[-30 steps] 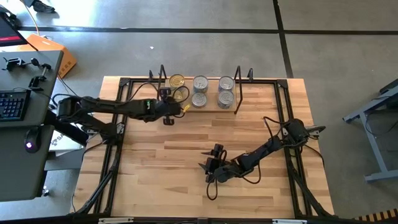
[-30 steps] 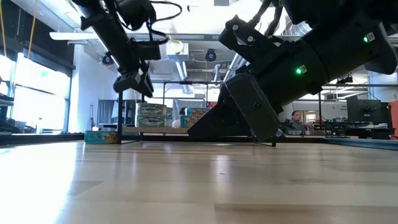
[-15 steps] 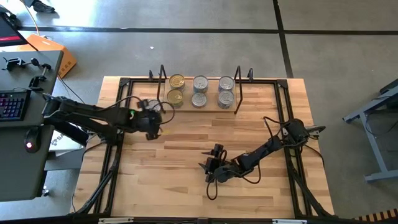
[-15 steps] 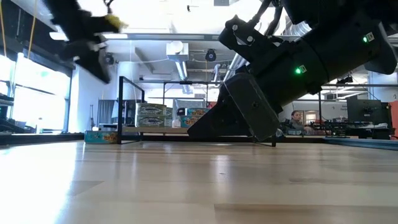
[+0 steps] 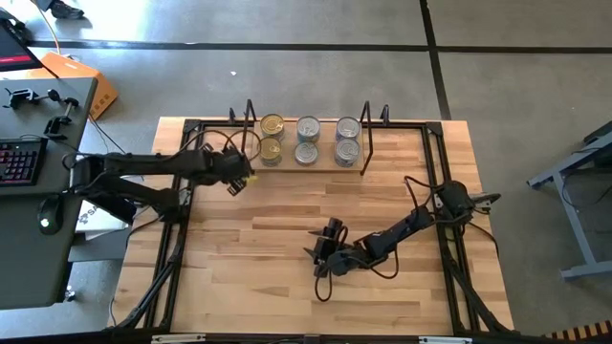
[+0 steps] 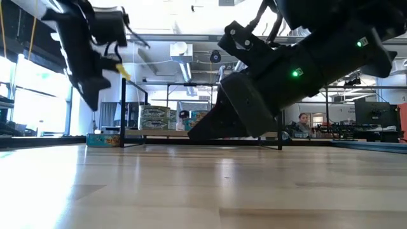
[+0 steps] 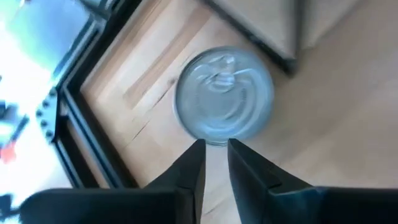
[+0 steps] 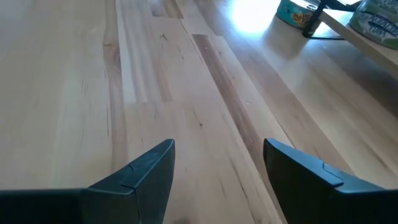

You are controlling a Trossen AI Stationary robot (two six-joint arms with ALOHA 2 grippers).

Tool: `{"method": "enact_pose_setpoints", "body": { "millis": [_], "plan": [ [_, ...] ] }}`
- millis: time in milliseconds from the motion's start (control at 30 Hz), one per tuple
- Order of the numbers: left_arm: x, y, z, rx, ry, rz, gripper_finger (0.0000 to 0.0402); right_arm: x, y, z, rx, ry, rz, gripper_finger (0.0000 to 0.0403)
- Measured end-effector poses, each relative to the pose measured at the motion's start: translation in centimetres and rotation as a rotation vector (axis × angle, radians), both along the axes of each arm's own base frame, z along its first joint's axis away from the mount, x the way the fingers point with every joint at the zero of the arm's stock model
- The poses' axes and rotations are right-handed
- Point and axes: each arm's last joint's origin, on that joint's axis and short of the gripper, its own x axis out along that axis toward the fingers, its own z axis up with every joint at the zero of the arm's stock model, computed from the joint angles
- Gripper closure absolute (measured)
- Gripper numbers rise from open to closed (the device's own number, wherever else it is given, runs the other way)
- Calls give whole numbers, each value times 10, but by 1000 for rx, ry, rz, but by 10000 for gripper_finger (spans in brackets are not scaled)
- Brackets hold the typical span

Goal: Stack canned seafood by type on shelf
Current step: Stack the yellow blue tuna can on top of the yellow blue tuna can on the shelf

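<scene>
The light-wood shelf (image 5: 326, 163) stands at the table's far side and carries two gold-lidded tins (image 5: 272, 149) at its left and several silver-lidded tins (image 5: 307, 153) beside them. One more silver-lidded tin (image 7: 224, 94) rests on its base on the table, left of the shelf; its teal side (image 6: 103, 138) shows in the low view. My left gripper (image 5: 234, 179) (image 7: 214, 149) hovers above this tin, its fingers a narrow gap apart and empty. My right gripper (image 5: 325, 254) (image 8: 217, 158) lies low over the table's middle, open and empty.
The black frame rail (image 7: 93, 134) runs close beside the loose tin. The shelf's wire uprights (image 5: 365, 139) stand at both its ends. Bare tabletop (image 8: 186, 81) stretches ahead of my right gripper toward the shelf. A desk with a keyboard (image 5: 19, 158) stands off the table's left.
My left gripper has drawn back from the gold tins on the shelf toward the table's left and near side, then edged back toward the far edge. It now hangs over the loose tin. The front gold tin stays on the shelf.
</scene>
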Motion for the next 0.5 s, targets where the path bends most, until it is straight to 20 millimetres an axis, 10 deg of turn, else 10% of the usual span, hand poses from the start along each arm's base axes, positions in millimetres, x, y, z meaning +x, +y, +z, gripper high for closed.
{"method": "enact_pose_setpoints", "body": {
  "millis": [500],
  "plan": [
    [-7,67,-40,-115,18,72,401,-1,0,-1,-5,12,0,165]
  ]
}}
